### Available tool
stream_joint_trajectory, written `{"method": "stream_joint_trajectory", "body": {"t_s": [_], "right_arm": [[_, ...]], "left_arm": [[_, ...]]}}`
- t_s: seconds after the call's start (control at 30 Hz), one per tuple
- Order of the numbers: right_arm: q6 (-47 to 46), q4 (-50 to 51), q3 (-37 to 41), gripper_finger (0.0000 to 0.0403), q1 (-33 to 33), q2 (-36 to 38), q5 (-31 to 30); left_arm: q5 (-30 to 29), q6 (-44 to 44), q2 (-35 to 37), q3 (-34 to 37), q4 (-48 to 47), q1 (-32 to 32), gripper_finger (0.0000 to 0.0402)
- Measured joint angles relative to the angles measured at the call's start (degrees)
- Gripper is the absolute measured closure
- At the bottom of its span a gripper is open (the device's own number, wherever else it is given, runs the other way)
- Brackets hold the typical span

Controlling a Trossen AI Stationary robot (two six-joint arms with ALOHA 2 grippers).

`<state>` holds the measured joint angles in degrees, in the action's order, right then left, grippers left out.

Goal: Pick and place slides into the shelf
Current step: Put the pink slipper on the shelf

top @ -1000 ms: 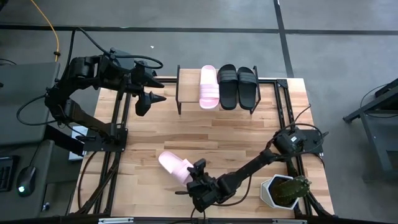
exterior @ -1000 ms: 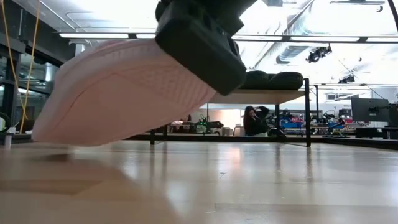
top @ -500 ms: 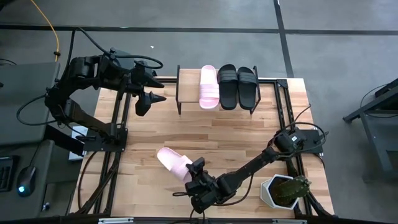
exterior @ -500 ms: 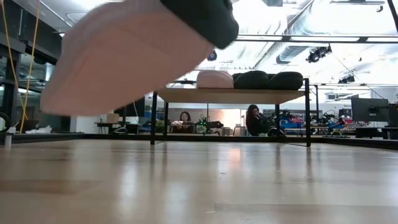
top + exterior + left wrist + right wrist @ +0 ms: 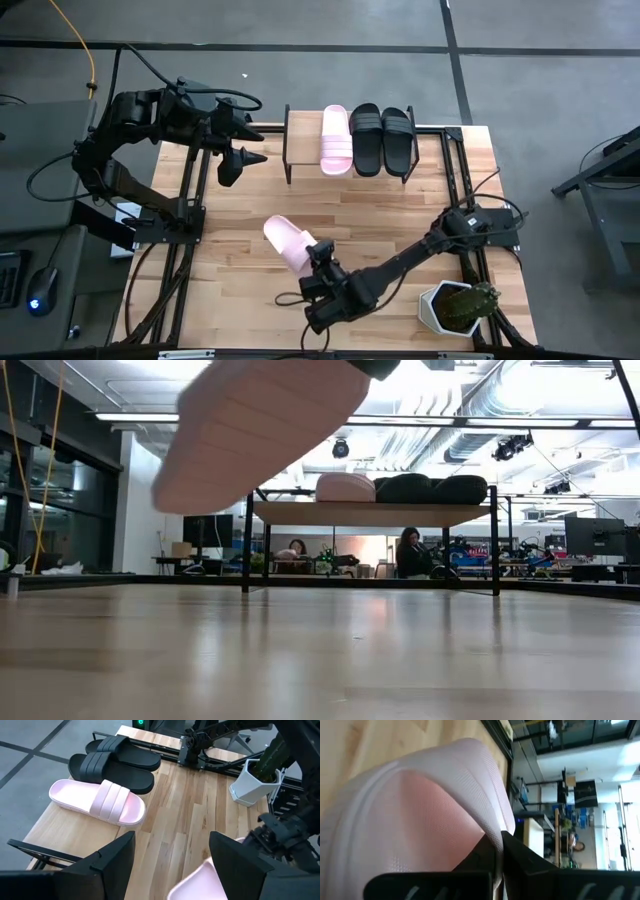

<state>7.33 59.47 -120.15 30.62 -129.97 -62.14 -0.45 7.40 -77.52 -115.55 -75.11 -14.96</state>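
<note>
My right gripper is pinching a pink slide tight by its end, holding it up off the wooden table. The shelf is sitting well away at the far side, carrying another pink slide and two black slides. My left gripper is waiting partly open near the shelf, holding nothing. A potted plant is standing just beside my right arm.

plant in white pot: table's front right corner | two seated people: room behind
</note>
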Motion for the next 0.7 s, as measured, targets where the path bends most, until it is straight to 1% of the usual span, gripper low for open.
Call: {"method": "stream_joint_trajectory", "body": {"t_s": [0.4, 0.53, 0.7], "right_arm": [[-11.36, 22.41, -10.34, 0.0402, -4.21, 0.0, -0.6], [-13.57, 28.7, -14.65, 0.0402, -5.66, 0.0, -1.03], [-14.42, 30.64, -13.6, 0.0402, -7.59, 2.52, -5.04]], "left_arm": [[-0.02, -0.01, 0.0, 0.0, 0.09, -0.02, 0.0158], [-0.19, -0.01, 0.0, 0.0, 0.09, -0.01, 0.0158], [-0.2, -0.02, 0.0, 0.0, 0.16, -0.01, 0.0158]]}}
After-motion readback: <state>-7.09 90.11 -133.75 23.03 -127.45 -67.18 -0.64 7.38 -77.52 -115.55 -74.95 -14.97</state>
